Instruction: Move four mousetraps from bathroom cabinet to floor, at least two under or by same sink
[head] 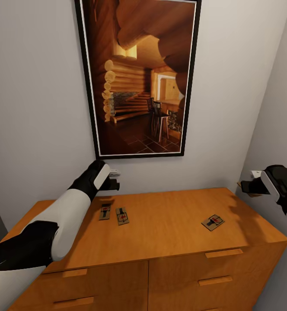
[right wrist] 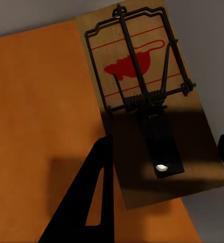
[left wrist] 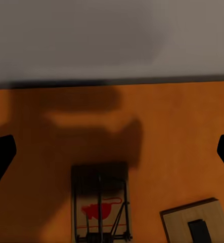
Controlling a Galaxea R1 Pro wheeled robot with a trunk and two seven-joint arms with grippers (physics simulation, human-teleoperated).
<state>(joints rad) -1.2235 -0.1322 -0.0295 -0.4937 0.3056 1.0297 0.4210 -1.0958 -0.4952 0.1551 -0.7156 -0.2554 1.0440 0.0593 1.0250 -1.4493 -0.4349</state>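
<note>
The cabinet (head: 169, 233) is a low orange-brown chest, and mousetraps lie on its top. Two mousetraps (head: 104, 212) (head: 122, 215) lie side by side near the back left, and a third (head: 212, 222) lies toward the right. My left gripper (head: 112, 182) hovers open above the left pair; in the left wrist view one trap (left wrist: 100, 205) lies below the gap between its fingertips (left wrist: 0, 157) and another trap (left wrist: 195, 223) lies beside it. My right gripper (head: 248, 186) is closed on a mousetrap at the cabinet's back right corner. This fourth trap (right wrist: 142, 101) is held above the edge, flanked by the dark fingers (right wrist: 86, 202).
A large framed picture of a log-cabin interior (head: 139, 77) hangs on the grey wall behind the cabinet. A second wall (head: 277, 129) stands close on the right. Drawer fronts with bar handles (head: 223, 253) face me below the top.
</note>
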